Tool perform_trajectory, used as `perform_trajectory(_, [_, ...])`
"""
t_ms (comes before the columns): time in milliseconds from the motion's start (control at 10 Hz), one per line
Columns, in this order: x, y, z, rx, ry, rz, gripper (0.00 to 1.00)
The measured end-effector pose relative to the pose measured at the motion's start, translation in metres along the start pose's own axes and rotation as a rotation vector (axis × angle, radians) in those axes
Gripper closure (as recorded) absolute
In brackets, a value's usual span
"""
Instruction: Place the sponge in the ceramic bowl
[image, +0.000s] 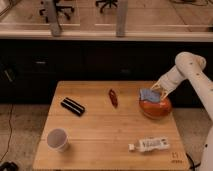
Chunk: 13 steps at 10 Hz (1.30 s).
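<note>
The orange-red ceramic bowl (156, 109) stands near the right edge of the wooden table (100, 132). The blue-grey sponge (147, 94) sits tilted over the bowl's back left rim, sticking up above it. My gripper (157, 91) comes in from the right on the white arm (192, 70) and hangs just above the bowl, opening at the sponge's right side. The bowl's inside is mostly hidden behind the sponge and gripper.
A small dark red object (113, 97) lies left of the bowl, and a black rectangular bar (73, 106) lies further left. A white paper cup (57, 139) stands front left. A white bottle (150, 145) lies front right. A dark counter runs behind the table.
</note>
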Motion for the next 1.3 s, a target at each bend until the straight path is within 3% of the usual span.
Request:
perform_trajectory(200, [0.0003, 0.0008, 0.0006, 0.004, 0.000, 0.002, 0.50])
perform_trajectory(500, [0.0009, 0.0018, 0.0008, 0.008, -0.001, 0.002, 0.31])
perform_trajectory(600, [0.0010, 0.0027, 0.0022, 0.010, -0.001, 0.003, 0.33])
perform_trajectory(800, [0.0009, 0.0034, 0.0037, 0.013, -0.002, 0.002, 0.48])
perform_trajectory(900, [0.0011, 0.0037, 0.0028, 0.017, -0.002, -0.002, 0.50])
perform_trajectory(1100, [0.0016, 0.0065, 0.0032, 0.021, -0.003, -0.011, 0.41])
perform_trajectory(1200, [0.0019, 0.0075, 0.0030, 0.023, -0.004, -0.009, 0.30])
perform_trajectory(1300, [0.0016, 0.0072, 0.0036, 0.024, -0.006, -0.009, 0.27])
